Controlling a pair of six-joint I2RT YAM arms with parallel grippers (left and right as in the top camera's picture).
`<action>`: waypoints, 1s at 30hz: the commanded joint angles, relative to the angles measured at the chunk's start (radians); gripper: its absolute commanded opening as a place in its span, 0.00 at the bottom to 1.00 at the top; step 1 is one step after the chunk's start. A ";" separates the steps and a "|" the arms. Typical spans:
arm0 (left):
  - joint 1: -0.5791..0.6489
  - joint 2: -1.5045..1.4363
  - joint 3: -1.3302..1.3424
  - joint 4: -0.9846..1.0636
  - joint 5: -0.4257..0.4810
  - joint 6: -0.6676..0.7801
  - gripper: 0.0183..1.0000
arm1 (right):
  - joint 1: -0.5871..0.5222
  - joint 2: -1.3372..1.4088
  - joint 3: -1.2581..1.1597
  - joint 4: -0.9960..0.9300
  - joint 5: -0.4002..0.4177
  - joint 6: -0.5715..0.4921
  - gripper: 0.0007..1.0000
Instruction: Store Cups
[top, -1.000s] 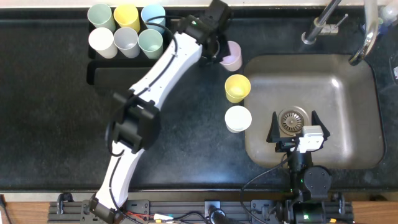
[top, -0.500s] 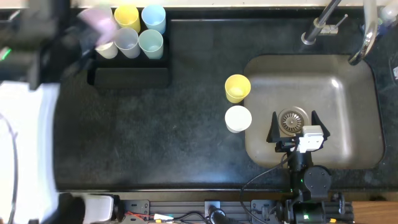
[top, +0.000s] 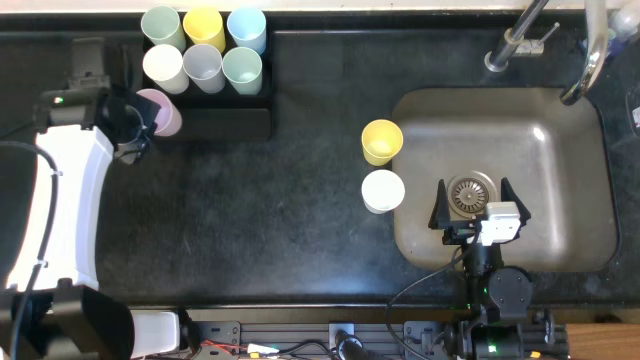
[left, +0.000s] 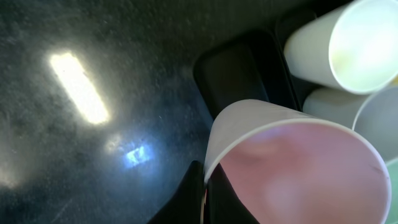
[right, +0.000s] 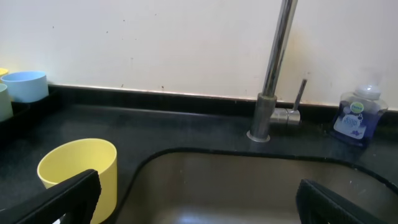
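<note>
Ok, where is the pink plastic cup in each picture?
Top view: the pink plastic cup is at the upper left, held by the left gripper, over the black tray's left end.
Left wrist view: the cup is close up, pinched at its rim by that gripper, in front of the tray.
Right wrist view: not in this picture.
Shared landmark: the black tray.

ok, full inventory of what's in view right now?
racked cups: 6, pale green, yellow, blue, white, grey, mint, in the tray's two back rows
pink cup: 1, pink, held at the tray's left end
yellow cup: 1, yellow, counter left of sink
white cup: 1, white, at sink's left rim
tray: 1, black, counter's back left
sink: 1, steel, right
tap: 1, steel, behind sink
soap bottle: 1, blue, beside tap
left gripper: shut on pink cup
right gripper: open, over sink
</note>
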 joint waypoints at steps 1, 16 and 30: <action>0.041 0.046 0.013 0.025 0.023 -0.014 0.02 | -0.006 -0.008 -0.013 0.005 -0.007 0.008 1.00; 0.047 0.182 0.013 0.166 0.056 -0.015 0.02 | -0.006 -0.008 -0.013 0.005 -0.007 0.008 0.99; 0.047 0.247 0.013 0.163 0.058 -0.014 0.02 | -0.006 -0.008 -0.013 0.005 -0.007 0.008 1.00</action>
